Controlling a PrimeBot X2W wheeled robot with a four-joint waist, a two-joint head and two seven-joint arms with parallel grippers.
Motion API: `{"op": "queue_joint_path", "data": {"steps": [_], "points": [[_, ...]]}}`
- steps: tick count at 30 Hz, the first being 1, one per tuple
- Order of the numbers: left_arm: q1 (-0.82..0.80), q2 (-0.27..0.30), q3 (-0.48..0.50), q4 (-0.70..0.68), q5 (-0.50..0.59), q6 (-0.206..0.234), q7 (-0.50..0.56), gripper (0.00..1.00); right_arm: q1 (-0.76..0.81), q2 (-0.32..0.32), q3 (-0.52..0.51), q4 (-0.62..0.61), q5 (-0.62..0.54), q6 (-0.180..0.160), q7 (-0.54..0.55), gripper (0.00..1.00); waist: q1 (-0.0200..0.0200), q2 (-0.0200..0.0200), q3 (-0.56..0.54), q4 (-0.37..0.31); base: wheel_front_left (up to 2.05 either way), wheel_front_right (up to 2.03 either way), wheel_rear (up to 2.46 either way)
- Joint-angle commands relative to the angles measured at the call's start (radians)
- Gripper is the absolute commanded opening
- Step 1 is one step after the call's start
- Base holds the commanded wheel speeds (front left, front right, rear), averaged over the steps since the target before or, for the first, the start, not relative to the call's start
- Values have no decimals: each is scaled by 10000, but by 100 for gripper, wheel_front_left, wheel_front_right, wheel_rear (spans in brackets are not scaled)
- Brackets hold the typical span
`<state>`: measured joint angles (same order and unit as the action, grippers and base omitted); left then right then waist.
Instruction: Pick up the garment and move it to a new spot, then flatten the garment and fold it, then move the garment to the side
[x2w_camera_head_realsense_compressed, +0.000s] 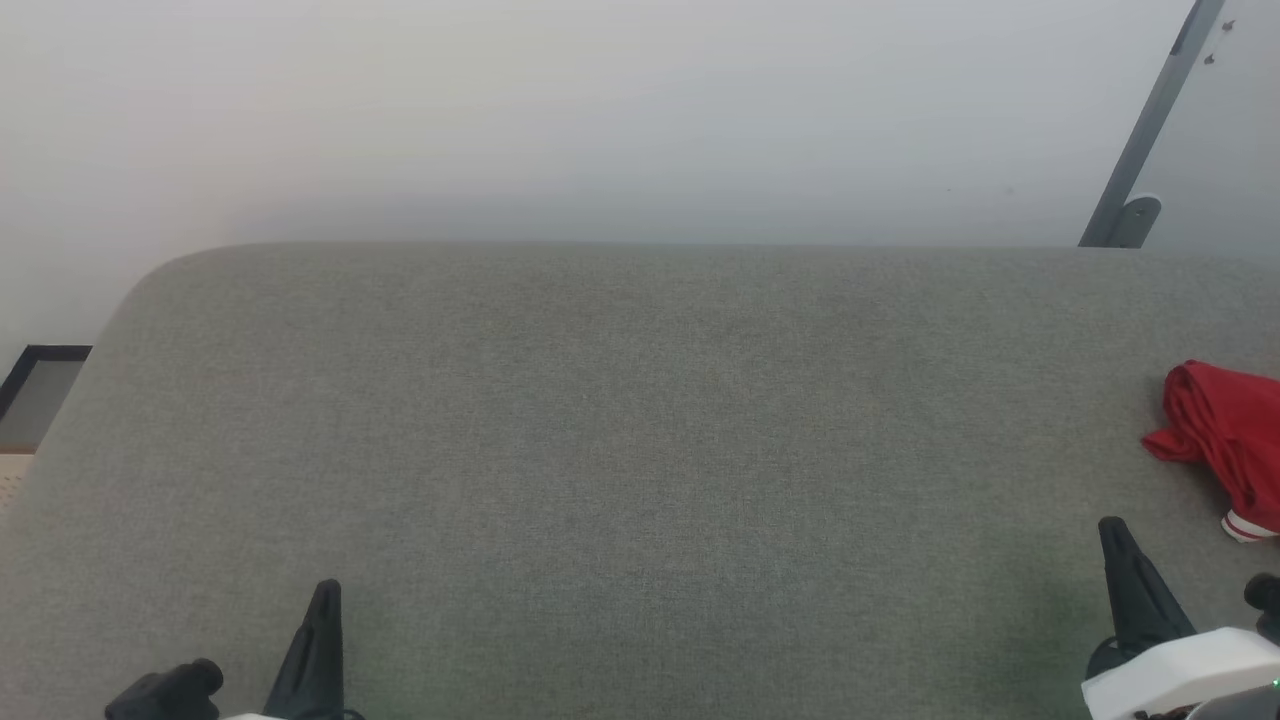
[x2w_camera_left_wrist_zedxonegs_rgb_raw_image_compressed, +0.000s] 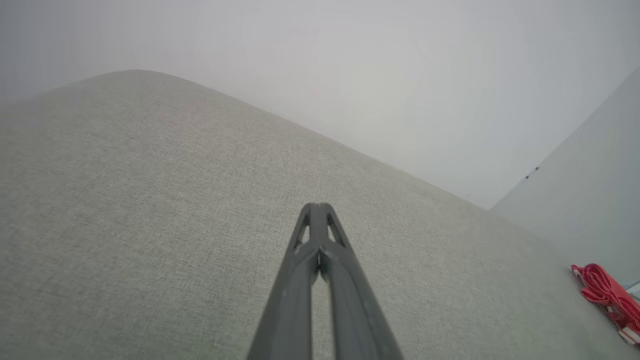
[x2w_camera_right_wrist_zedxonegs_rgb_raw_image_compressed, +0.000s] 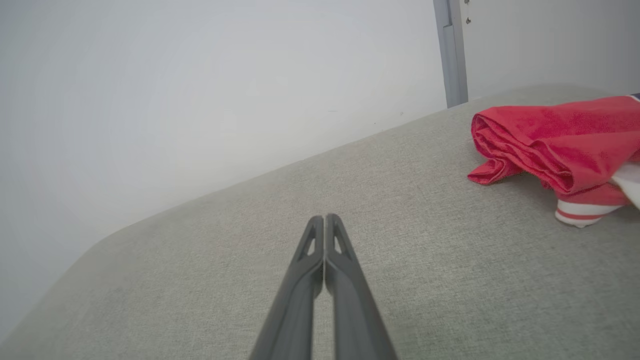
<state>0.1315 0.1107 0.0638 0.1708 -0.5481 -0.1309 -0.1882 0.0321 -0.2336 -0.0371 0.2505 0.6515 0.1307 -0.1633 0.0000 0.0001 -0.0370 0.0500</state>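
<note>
garment (x2w_camera_head_realsense_compressed: 1222, 435) bunched up at right edge of grey pad (x2w_camera_head_realsense_compressed: 600, 430). left gripper (x2w_camera_left_wrist_zedxonegs_rgb_raw_image_compressed: 316, 206) near left, fingers pressed together, holding nothing. right gripper (x2w_camera_right_wrist_zedxonegs_rgb_raw_image_compressed: 324, 218) near right, same, near the garment, not touching it.

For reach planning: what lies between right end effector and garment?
Bare grey upholstery lies between the right end effector and the garment, in the right wrist view.
</note>
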Motion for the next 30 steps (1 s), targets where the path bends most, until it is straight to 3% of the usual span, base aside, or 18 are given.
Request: {"op": "queue_joint_path", "data": {"steps": [1, 30], "points": [[-344, 26, 65, -100, -370, 0, 81, 0, -335, -27, -85, -156, 343, 0, 88, 0, 0, -1, 5, -6, 0, 0, 0], [-1140, -198, 235, 195, -4121, 1, 1160, 0, -760, 648, -340, -141, 3726, 1, 1070, 0, 0, -1, 107, -134, 0, 0, 0]]}}
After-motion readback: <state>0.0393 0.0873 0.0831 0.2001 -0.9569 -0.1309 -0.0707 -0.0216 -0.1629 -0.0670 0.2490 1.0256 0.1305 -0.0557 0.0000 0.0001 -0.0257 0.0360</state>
